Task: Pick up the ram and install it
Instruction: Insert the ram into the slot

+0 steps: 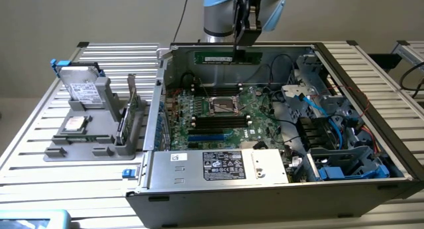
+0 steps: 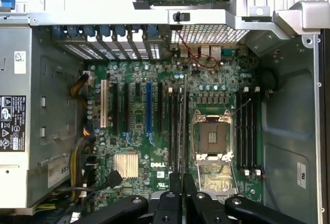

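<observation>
I have the ram gripped, hanging over the open case

From the exterior view's left: a grey tray carrying a hard drive sits just beside the case, outside it. Over the case's far side my gripper is clamped on the ram. The green stick is level, running along the case's back wall and clear of the motherboard inside. On the wrist view I see the stick edge-on, above the black slots beside the processor socket.
</observation>
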`<action>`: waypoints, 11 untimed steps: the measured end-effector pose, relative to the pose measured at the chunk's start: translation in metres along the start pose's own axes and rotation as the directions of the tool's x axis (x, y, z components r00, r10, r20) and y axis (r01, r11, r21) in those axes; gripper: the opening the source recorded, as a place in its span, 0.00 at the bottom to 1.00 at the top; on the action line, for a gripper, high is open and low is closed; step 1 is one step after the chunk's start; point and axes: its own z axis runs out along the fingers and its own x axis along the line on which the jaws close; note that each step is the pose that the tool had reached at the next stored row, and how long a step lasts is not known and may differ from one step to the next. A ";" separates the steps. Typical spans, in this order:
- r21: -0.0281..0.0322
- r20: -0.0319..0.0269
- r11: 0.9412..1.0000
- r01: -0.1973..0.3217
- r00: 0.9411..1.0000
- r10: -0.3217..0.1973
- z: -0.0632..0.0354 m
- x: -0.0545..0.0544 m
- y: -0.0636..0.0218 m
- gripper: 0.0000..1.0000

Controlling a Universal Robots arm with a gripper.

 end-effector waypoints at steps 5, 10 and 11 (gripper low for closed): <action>0.001 0.000 1.000 0.000 1.000 0.000 0.0064 -0.006 -0.0001 0.14; 0.003 0.000 1.000 0.000 1.000 0.000 0.0129 -0.014 -0.0002 0.14; 0.003 0.000 1.000 0.000 1.000 0.000 0.0141 -0.016 -0.0002 0.14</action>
